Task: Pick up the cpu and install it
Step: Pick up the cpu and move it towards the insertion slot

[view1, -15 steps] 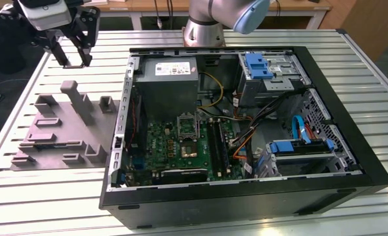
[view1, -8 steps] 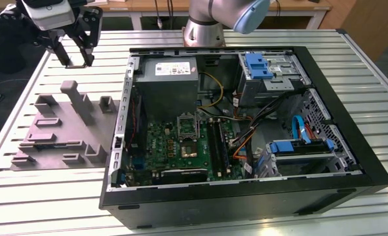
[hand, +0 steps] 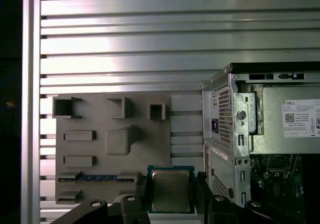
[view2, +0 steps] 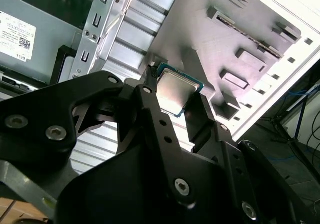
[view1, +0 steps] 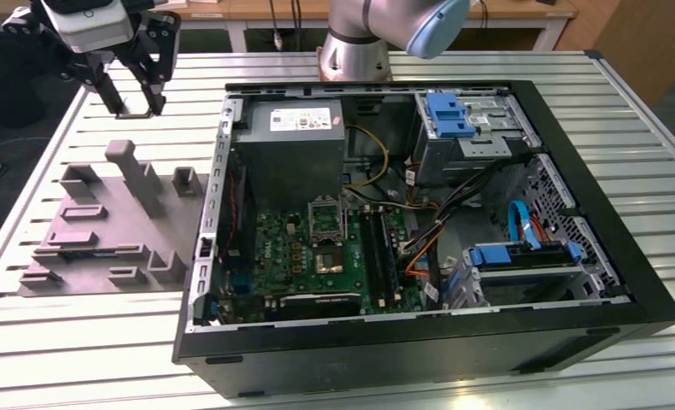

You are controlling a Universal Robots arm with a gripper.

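Silvery-grey metal lid on a green rim: cpu (hand: 171, 189) pinched by two opposite edges btwn the black fingers (view2: 155, 114) of the gripper (view1: 136, 109), closed tight on it, lid turned toward the first wrist cam. Same hold in the second wrist view, w/ one corner poking out past the fingertips. Held up in the air, touching nothing else. Hanging over the slatted table (view1: 87, 342) near the far end of the grey fixture plate (view1: 98, 231), outside the black pc case (view1: 429, 359); can't tell whether directly over plate or over bare slats beside it. Pick-up done by the look of it, install not yet. Key relation: what looks like the socket (view1: 326, 215), a metal-framed square approx mid green motherboard (view1: 303, 265), well apart from the gripper, toward the exterior view's right and nearer that cam. Inside the case, beyond the near side wall, just in front of the grey psu box (view1: 297, 137). No long axis to speak of, chip being square, so probably a matter of corner orientation vs socket rather than length. Can't tell from here whether the socket latch is open.
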